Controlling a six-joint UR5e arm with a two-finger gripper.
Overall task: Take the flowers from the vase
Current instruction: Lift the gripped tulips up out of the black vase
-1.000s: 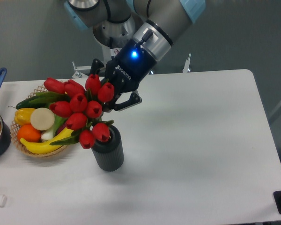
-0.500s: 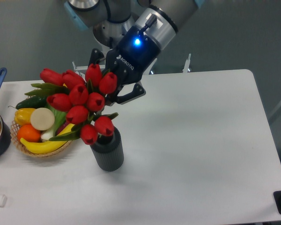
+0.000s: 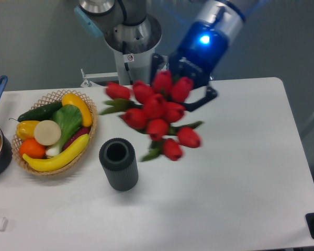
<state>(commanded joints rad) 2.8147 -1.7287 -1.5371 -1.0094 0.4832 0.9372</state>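
Red tulips [image 3: 158, 117], clamped in the robot gripper [image 3: 184, 89], hang in the air right of and above the empty ribbed grey vase [image 3: 118, 163], fully clear of its mouth. A firm, steady grip should stop the bunch slipping.

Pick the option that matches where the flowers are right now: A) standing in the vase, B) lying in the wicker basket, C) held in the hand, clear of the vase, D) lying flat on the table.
C: the flowers hang up and to the right of the vase, whose round mouth shows empty, with the hand closed on the bunch from behind.
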